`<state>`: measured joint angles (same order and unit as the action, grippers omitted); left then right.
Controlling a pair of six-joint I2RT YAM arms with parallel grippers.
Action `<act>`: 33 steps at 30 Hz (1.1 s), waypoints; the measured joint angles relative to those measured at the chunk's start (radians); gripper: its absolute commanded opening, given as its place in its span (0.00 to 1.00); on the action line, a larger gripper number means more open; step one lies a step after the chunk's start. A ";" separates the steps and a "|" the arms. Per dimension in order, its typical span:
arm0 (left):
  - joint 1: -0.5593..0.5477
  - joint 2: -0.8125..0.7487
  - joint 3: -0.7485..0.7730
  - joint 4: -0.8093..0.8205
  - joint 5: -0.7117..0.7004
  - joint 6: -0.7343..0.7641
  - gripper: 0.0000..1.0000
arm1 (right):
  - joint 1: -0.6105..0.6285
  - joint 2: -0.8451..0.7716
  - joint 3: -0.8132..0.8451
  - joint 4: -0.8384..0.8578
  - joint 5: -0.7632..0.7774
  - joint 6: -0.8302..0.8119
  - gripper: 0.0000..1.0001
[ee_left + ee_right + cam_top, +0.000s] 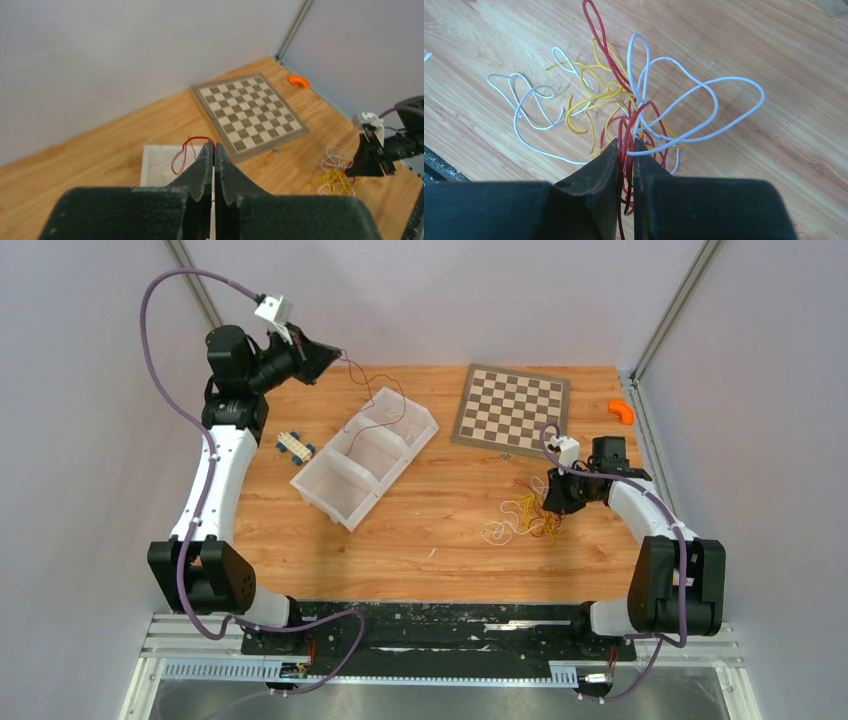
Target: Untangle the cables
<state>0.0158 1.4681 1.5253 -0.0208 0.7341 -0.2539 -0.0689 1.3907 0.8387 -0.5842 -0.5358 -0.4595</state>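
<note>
On my remote feed: a checkerboard [511,408] lies far across the wooden surface [440,550], an orange piece [622,411] (curved) to its right, a white divided tray [395,475] to its left, and a small blue-and-white toy [295,446] just beside the tray.

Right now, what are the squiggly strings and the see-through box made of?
The cables look like thin wire in a smooth, slightly shiny plastic coating, red, yellow and white. They hold springy loops instead of flopping like yarn. The box looks like frosted plastic: its thin walls are milky and let some colour through. I can't be fully sure of either.
</note>
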 measured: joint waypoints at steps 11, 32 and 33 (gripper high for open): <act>0.000 -0.090 -0.171 -0.210 0.043 0.200 0.00 | -0.002 0.000 0.000 -0.003 0.000 -0.008 0.13; -0.141 0.190 -0.155 -0.268 -0.451 0.296 0.00 | -0.007 0.035 0.011 -0.009 0.002 -0.010 0.13; -0.150 0.207 -0.143 -0.270 -0.486 0.280 0.00 | -0.007 0.035 0.011 -0.009 0.002 -0.011 0.13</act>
<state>-0.1345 1.6749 1.3819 -0.2905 0.2481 0.0265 -0.0757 1.4258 0.8501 -0.5930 -0.5339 -0.4702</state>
